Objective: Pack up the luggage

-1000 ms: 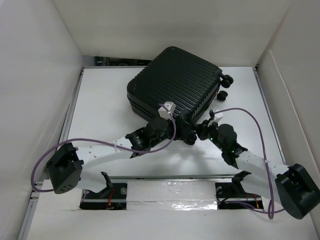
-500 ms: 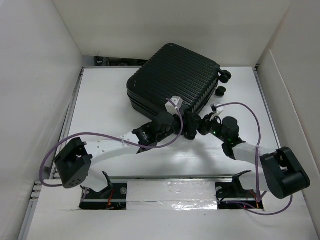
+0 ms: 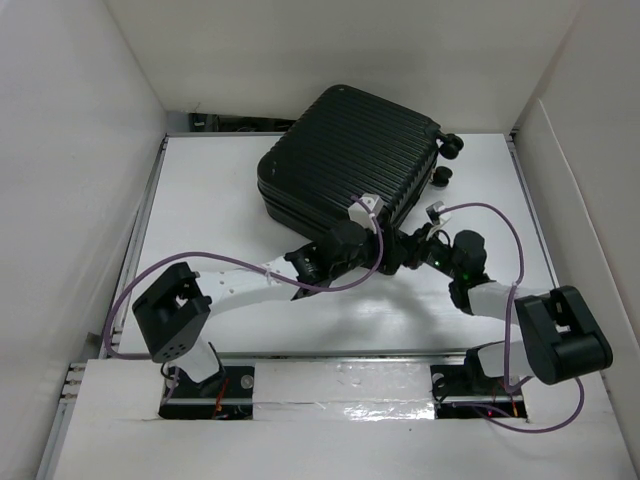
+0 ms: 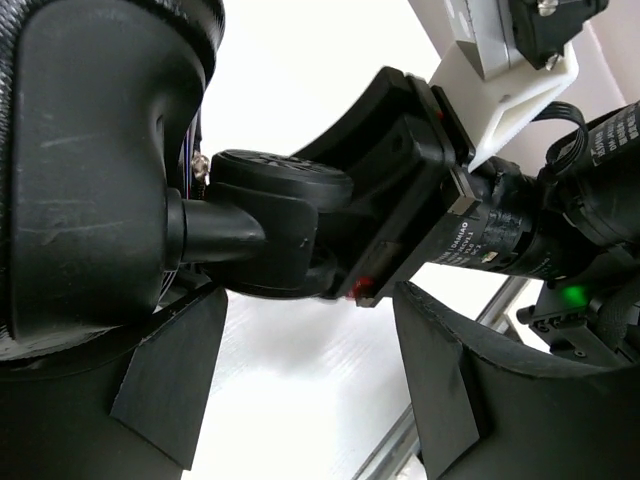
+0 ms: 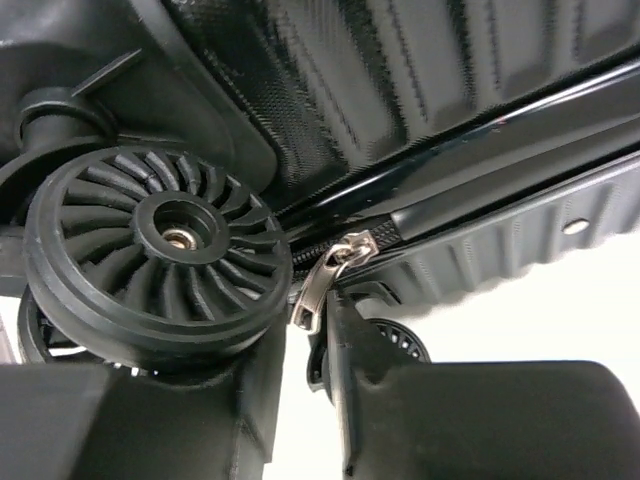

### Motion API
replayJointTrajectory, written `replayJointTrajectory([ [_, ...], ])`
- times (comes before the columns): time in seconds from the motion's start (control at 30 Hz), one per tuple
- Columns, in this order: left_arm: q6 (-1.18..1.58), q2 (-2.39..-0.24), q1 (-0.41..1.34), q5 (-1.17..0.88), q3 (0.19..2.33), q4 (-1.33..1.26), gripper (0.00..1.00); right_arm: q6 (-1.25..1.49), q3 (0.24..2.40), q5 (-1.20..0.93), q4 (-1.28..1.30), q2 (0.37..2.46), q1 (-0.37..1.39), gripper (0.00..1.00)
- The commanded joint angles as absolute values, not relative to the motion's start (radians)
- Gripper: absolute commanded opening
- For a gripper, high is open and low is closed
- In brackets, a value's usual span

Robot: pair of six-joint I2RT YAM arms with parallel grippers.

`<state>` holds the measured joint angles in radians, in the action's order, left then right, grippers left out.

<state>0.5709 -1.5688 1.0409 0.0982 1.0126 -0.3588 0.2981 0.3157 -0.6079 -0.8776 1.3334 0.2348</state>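
The luggage [image 3: 345,150] is a black ribbed suitcase lying closed at the table's back centre. My right gripper [image 3: 405,250] is at its near right corner. In the right wrist view its jaws [image 5: 308,320] are nearly closed, with the silver zipper pull [image 5: 318,295] between the fingertips, beside a spoked wheel [image 5: 165,260] under the shell [image 5: 400,60]. My left gripper [image 3: 378,252] is right beside it, and in the left wrist view it [image 4: 310,330] is open and empty over the white table, just below a suitcase wheel [image 4: 270,225].
White walls close in the table on the left, back and right. A metal rail [image 3: 340,355] runs along the near edge. Purple cables [image 3: 500,225] loop over both arms. Two more suitcase wheels [image 3: 452,146] stick out at the far right. The right arm's wrist [image 4: 500,230] crowds the left gripper.
My left gripper has moved a little to the right, towards the suitcase's near right corner. The suitcase has shifted slightly back and turned a little.
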Motion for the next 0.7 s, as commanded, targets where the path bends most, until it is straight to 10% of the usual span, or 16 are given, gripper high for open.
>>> replayJointTrajectory([
  [0.0,0.537,-1.574,1.02,0.147,1.068,-0.433,0.64,0.282,0.339,-0.652,-1.015,1.373,0.227,0.14],
  [0.03,0.538,-1.578,1.02,0.147,1.066,-0.436,0.64,0.29,0.336,-0.647,-1.055,1.385,0.216,0.0],
  [0.67,0.586,-1.651,1.002,0.249,1.166,-0.626,0.56,0.339,0.054,0.13,-1.241,1.183,0.752,0.0],
])
